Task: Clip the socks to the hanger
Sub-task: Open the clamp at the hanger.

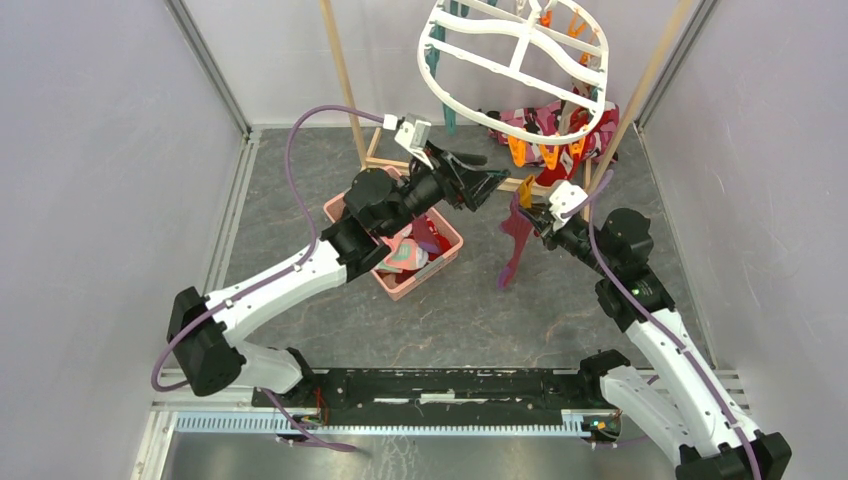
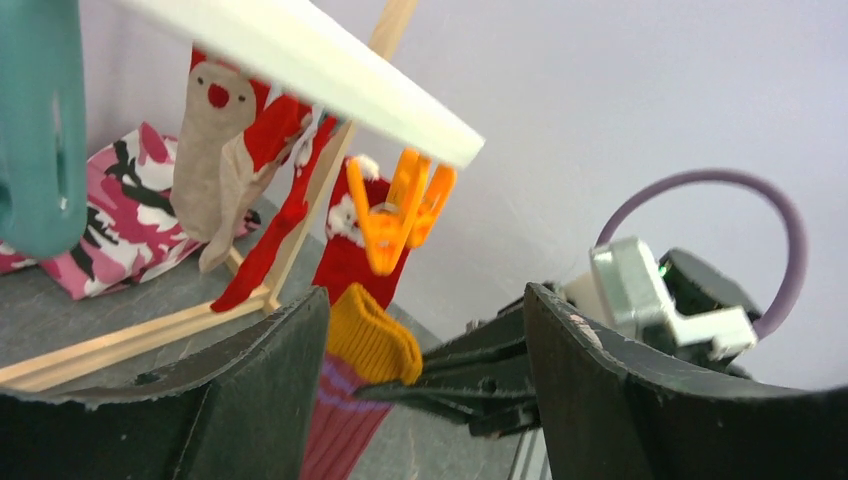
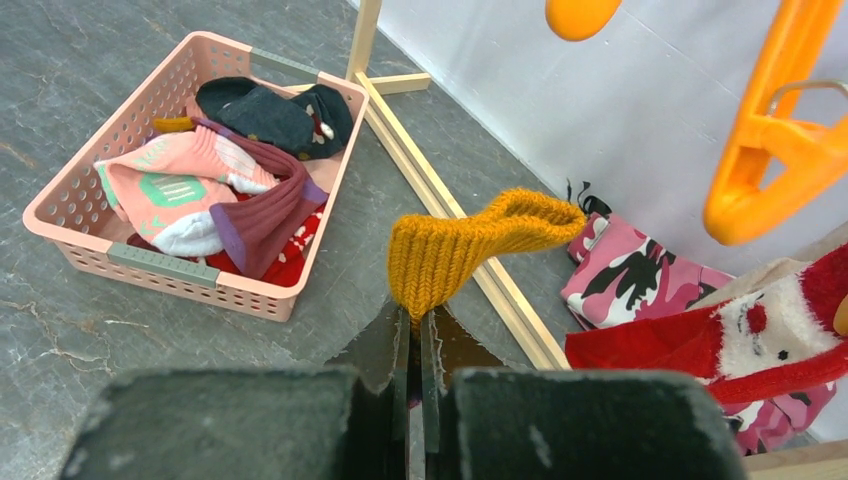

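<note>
My right gripper [image 1: 530, 208] is shut on the mustard-yellow cuff [image 3: 470, 245] of a magenta sock [image 1: 515, 245], which hangs down below it. In the right wrist view the right gripper [image 3: 413, 318] has its jaws pressed together on the knit. The left gripper [image 1: 492, 182] is open just left of it. In the left wrist view that left gripper [image 2: 425, 295] has its fingers standing wide on either side of the cuff [image 2: 375, 340], not touching it. The white hanger [image 1: 520, 50] hangs above. An orange peg [image 2: 400, 210] dangles from its bar [image 2: 320, 70], and red socks [image 2: 215, 150] hang clipped behind.
A pink basket [image 1: 400, 285] under the left arm holds several more socks [image 3: 200, 190]. The wooden rack's base bars [image 3: 450, 210] run along the floor. A pink camouflage cloth [image 3: 640, 275] lies by the back wall. A teal peg [image 2: 40, 130] hangs close to the left wrist camera.
</note>
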Action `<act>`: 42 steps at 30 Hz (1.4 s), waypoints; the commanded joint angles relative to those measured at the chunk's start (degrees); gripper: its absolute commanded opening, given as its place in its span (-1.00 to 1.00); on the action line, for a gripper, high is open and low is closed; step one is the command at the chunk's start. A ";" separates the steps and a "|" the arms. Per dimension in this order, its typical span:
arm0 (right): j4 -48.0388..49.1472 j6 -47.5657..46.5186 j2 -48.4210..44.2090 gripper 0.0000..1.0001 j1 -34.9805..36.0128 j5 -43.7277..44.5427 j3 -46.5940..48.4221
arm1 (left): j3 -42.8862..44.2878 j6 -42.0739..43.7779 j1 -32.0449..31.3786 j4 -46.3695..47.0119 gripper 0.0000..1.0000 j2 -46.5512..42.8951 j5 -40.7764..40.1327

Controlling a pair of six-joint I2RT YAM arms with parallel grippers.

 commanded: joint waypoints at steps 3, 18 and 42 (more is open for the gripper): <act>1.72 1.81 -1.66 -1.00 -0.59 -1.31 0.97 | 6.42 -4.74 -1.07 -1.41 0.50 2.19 -4.42; -0.25 3.37 -3.41 -1.00 -2.69 -1.73 -0.14 | 9.96 -9.47 -8.73 -4.66 0.39 4.98 -10.23; 0.35 4.35 -2.63 -1.00 -4.18 -3.90 0.70 | 23.70 3.15 -7.86 -12.09 0.46 17.64 -18.14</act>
